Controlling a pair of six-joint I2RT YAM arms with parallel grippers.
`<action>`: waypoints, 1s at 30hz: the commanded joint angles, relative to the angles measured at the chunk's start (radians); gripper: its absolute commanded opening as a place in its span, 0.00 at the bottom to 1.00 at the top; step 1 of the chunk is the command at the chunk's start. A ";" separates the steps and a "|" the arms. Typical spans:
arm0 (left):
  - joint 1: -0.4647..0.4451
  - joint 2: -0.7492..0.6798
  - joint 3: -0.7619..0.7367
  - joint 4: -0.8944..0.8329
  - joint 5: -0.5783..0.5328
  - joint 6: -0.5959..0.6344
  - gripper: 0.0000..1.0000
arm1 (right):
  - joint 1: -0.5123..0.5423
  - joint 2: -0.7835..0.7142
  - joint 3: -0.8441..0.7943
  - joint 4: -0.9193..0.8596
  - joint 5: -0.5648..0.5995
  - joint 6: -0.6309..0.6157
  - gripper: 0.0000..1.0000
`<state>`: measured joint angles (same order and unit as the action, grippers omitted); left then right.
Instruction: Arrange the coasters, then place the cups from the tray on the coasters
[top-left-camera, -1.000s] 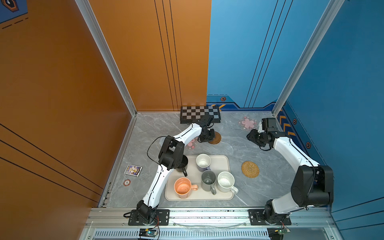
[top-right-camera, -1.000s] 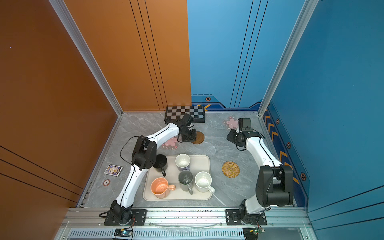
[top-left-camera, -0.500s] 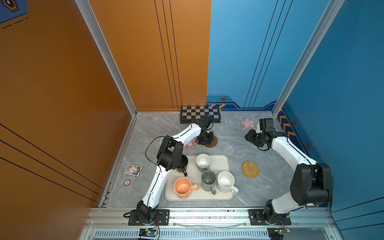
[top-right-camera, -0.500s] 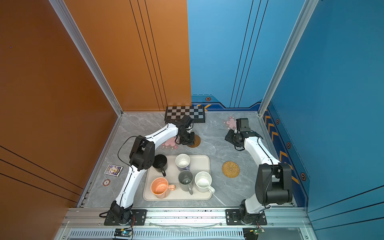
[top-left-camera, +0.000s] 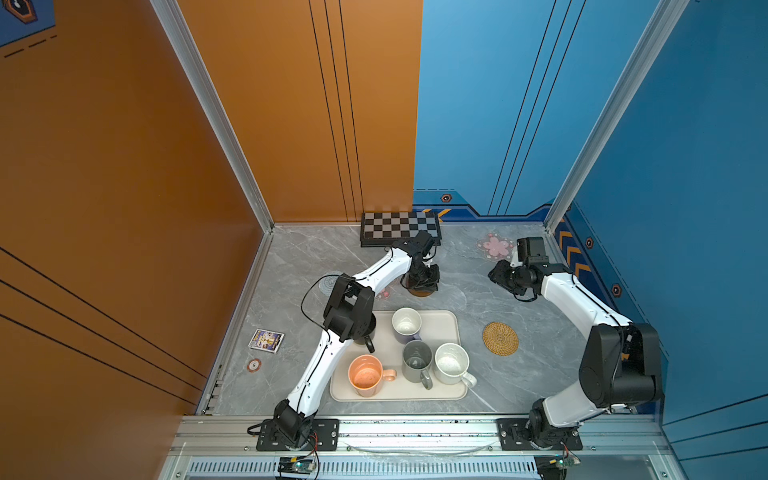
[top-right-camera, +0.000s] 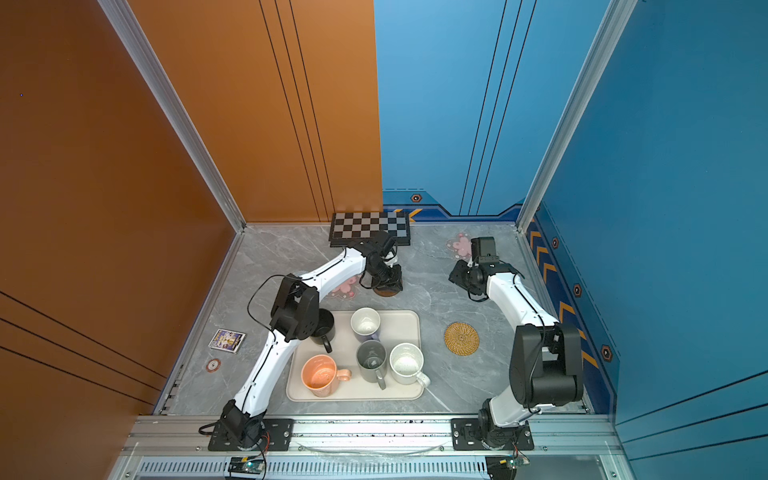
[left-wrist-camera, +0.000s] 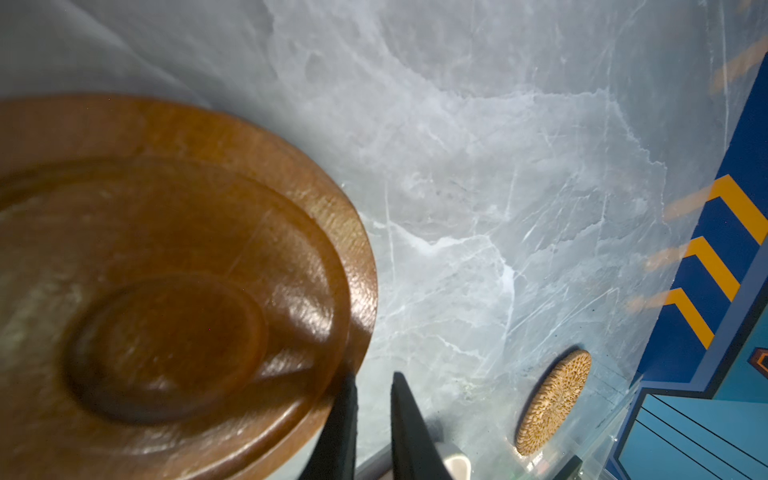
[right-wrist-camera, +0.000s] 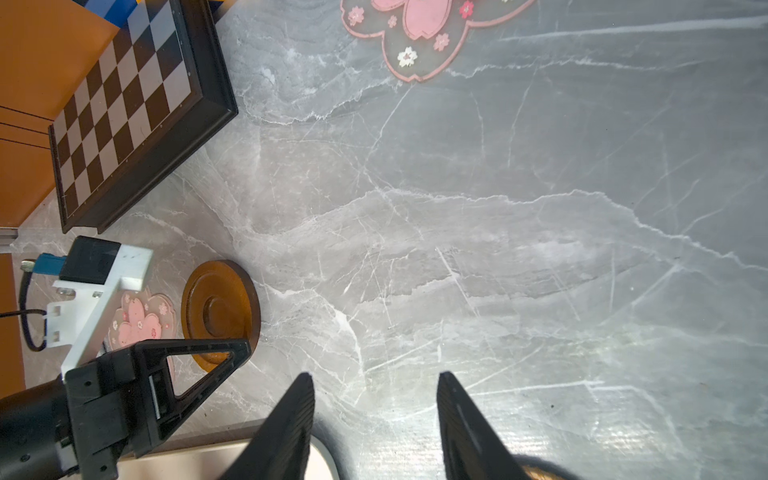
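Where orange wall (top-left-camera: 291, 104) meets blue wall (top-left-camera: 540, 104), a grey marbled surface (top-left-camera: 307, 257) carries the tray (top-left-camera: 444, 328). At the brown coaster (left-wrist-camera: 166, 291) the left hand (left-wrist-camera: 374, 378) sits narrow; the right hand (right-wrist-camera: 372, 376) gapes empty.

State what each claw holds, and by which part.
Left claw holds nothing, just sits at the brown coaster's rim; right claw holds nothing.

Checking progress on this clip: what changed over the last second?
The left gripper, shut at the rim of the brown coaster, moved with it a little toward the tray. The open right gripper edged toward the middle. The cups, tray and rattan coaster stayed put.
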<state>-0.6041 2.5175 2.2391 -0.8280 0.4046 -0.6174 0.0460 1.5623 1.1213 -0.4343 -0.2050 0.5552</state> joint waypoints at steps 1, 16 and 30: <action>0.006 -0.011 0.029 -0.029 -0.026 0.018 0.18 | 0.002 0.008 -0.012 0.005 0.028 -0.007 0.51; 0.082 -0.067 -0.017 -0.030 -0.089 0.020 0.18 | 0.009 0.022 -0.014 0.012 0.024 -0.005 0.52; 0.062 -0.008 -0.009 -0.030 -0.092 0.002 0.11 | 0.011 0.037 -0.008 0.012 0.016 0.002 0.52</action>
<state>-0.5343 2.4863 2.2265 -0.8345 0.3294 -0.6144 0.0471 1.5871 1.1187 -0.4339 -0.2054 0.5549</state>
